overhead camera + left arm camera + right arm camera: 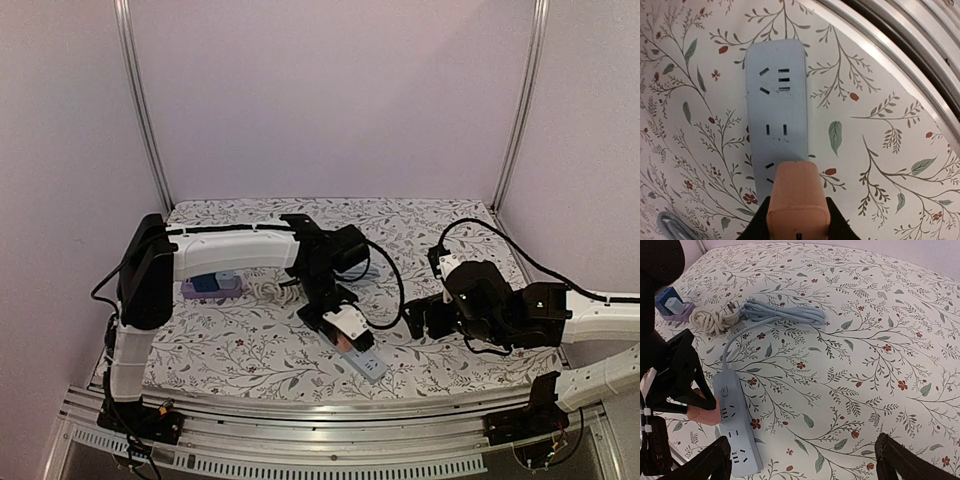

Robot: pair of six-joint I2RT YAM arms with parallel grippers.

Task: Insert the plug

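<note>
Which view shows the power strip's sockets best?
The left wrist view: the power strip is seen close up, slots sharp, only its near end under the plug. The right wrist view shows most of the strip and its cord, slanted, smaller. The top view shows just a small end.

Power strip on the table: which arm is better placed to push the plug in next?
Left. The left gripper is shut on the peach plug, right at the power strip sockets. The right gripper is open, empty, and off to the strip's side.
</note>
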